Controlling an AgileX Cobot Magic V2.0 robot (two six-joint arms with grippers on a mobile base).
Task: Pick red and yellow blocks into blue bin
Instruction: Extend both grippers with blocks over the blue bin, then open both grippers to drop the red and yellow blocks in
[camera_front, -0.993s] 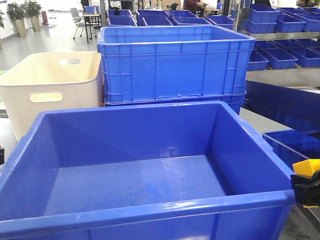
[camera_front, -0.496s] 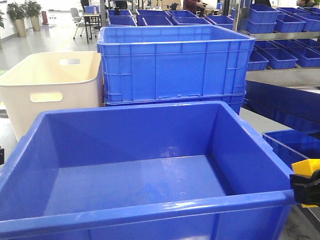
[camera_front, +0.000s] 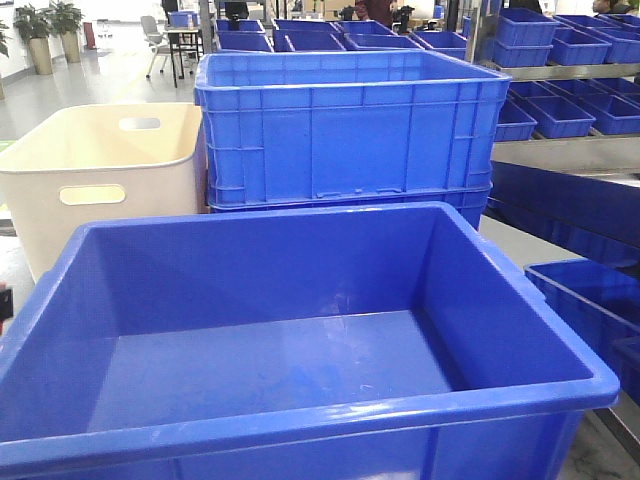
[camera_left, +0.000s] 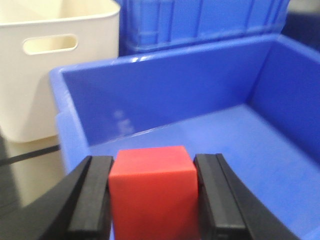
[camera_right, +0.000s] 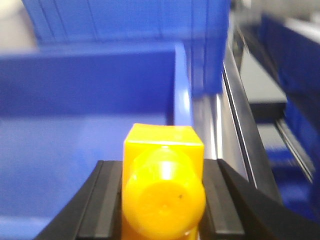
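Right gripper (camera_right: 162, 200) left the front view, clamped on yellow block (camera_right: 164, 180) near right wall of blue bin (camera_front: 300, 415); left gripper (camera_left: 152, 200) gripped red block (camera_left: 152, 182) by left wall, neither dropped yet.

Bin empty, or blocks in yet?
Empty. Front view shows bin floor bare; left gripper holds the red block, right gripper the yellow block.

Bright, even indoor light; glare streaks the blue bin (camera_front: 300, 413) rim, right wrist view blurred

Left end effector (camera_left: 151, 200) clamps red block (camera_left: 152, 180); right end effector (camera_right: 161, 200) clamps yellow block (camera_right: 163, 165).
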